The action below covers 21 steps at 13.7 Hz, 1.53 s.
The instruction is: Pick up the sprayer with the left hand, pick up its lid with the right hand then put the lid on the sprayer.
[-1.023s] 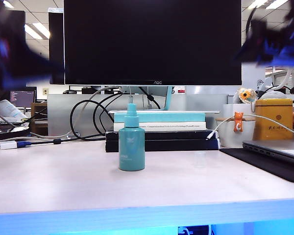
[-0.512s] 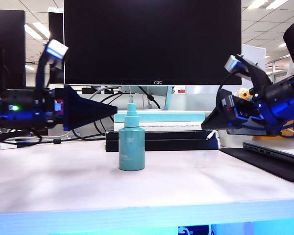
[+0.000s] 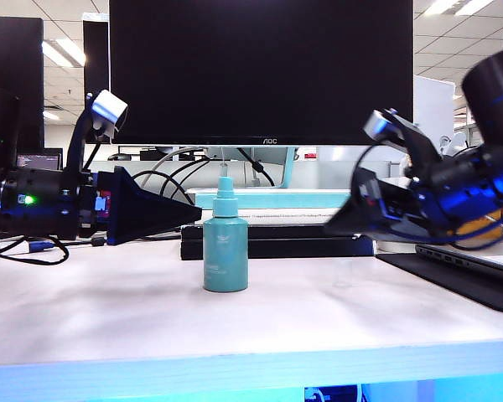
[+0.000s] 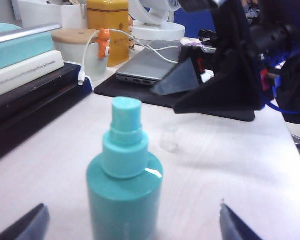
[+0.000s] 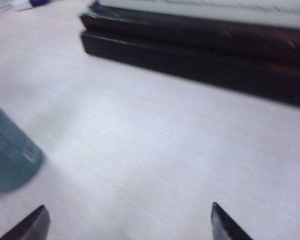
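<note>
The teal sprayer (image 3: 225, 247) stands upright mid-table with its nozzle bare. My left gripper (image 3: 199, 213) lies level just left of it at shoulder height. In the left wrist view the sprayer (image 4: 125, 185) is close ahead, centred between the wide-apart fingertips of the left gripper (image 4: 131, 206), which is open and not touching it. The small clear lid (image 3: 342, 272) stands on the table to the right; the left wrist view shows the lid (image 4: 168, 138) beyond the sprayer. My right gripper (image 3: 331, 230) hovers open above the lid. In the right wrist view the right gripper (image 5: 128, 206) is empty over bare table; the lid is out of view there.
A stack of books (image 3: 277, 226) and a monitor (image 3: 260, 71) stand behind the sprayer, with cables (image 3: 151, 201) at the back left. At right are a laptop (image 3: 469, 255) on a black mat, a white container (image 3: 402, 222) and a yellow tin (image 3: 468, 203).
Both arms have swung in from the sides and come down toward the table. The left gripper's tip has reached the sprayer's side; the right gripper has sunk leftward over the lid.
</note>
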Available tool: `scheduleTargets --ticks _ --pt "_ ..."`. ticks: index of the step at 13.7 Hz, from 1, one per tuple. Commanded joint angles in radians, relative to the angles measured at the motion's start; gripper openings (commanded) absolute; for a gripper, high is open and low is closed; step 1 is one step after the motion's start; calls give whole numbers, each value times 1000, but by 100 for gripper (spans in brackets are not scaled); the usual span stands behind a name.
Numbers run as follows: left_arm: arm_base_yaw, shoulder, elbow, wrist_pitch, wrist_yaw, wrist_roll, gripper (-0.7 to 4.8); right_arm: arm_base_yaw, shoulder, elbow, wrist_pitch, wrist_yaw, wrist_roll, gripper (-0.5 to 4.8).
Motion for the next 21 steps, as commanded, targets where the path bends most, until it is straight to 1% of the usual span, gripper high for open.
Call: scheduleTargets --ticks 1,3,4,6,10,12,13,15,16,19,20,21 --pt "-5 -1 77 -125 32 56 479 15 39 46 3 -11 -12 413" --pt "-13 7 129 -211 42 65 479 21 63 63 -31 -8 -32 408" --pt "-13 9 133 -216 50 68 479 21 66 63 -38 -8 -42 408" --pt "-13 25 135 -218 48 68 479 21 74 62 -101 -8 -74 375" --pt "-14 45 137 -213 47 68 479 21 93 63 -99 -8 -91 369" --pt "-40 68 146 -216 46 62 479 21 129 64 -78 -10 -88 367" --pt "-58 74 150 -215 26 71 479 21 143 66 -69 -11 -88 364" --pt "-69 74 151 -212 18 79 479 21 148 73 -68 -15 -88 363" --pt "-78 76 152 -216 -8 87 479 21 148 73 -74 -15 -88 322" --pt "-92 104 169 -218 -8 85 479 21 148 73 -74 -19 -80 262" --pt "-102 119 176 -216 -19 86 469 21 148 74 -74 -19 -80 220" --pt "-107 130 179 -214 -23 86 456 21 148 74 -76 -19 -80 152"
